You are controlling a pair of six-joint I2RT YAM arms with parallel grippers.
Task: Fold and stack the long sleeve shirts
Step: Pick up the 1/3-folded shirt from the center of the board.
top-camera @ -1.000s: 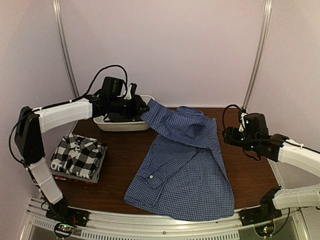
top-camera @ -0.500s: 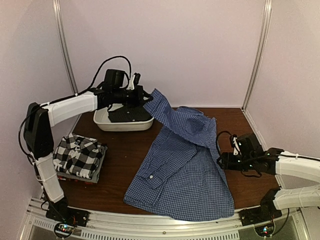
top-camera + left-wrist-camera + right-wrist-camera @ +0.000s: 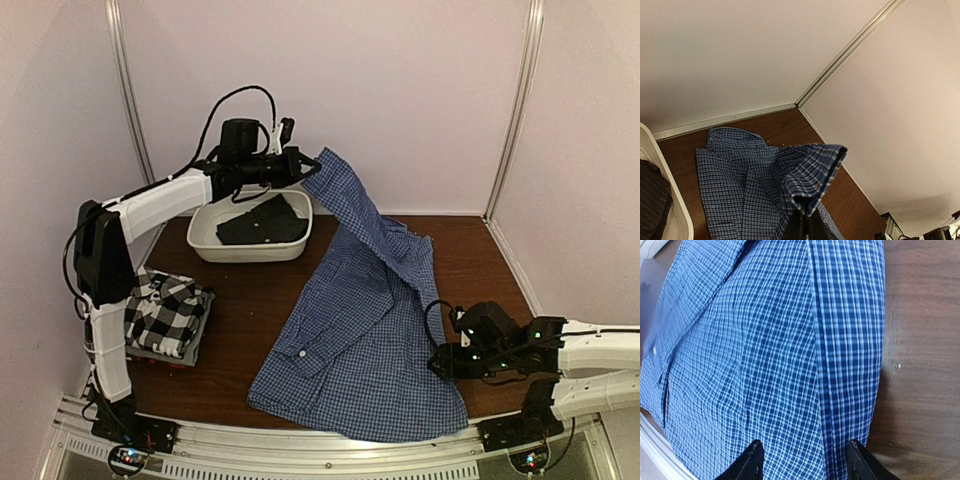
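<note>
The blue-and-white check shirt lies spread on the brown table, one part lifted toward the back left. My left gripper is shut on that lifted cuff and holds it high above the white basin. My right gripper is open and low over the shirt's right edge; its fingertips straddle the cloth near the hem. The black-and-white plaid shirt lies folded at the left on top of grey and red folded ones.
The white basin holds a dark garment. Pale walls close in the back and sides. A metal rail runs along the near edge. Bare table shows to the right of the shirt.
My left gripper has risen and moved right with the shirt's cuff, pulling the cloth up. My right gripper has dropped and moved toward the near edge, down to the shirt's right side.
</note>
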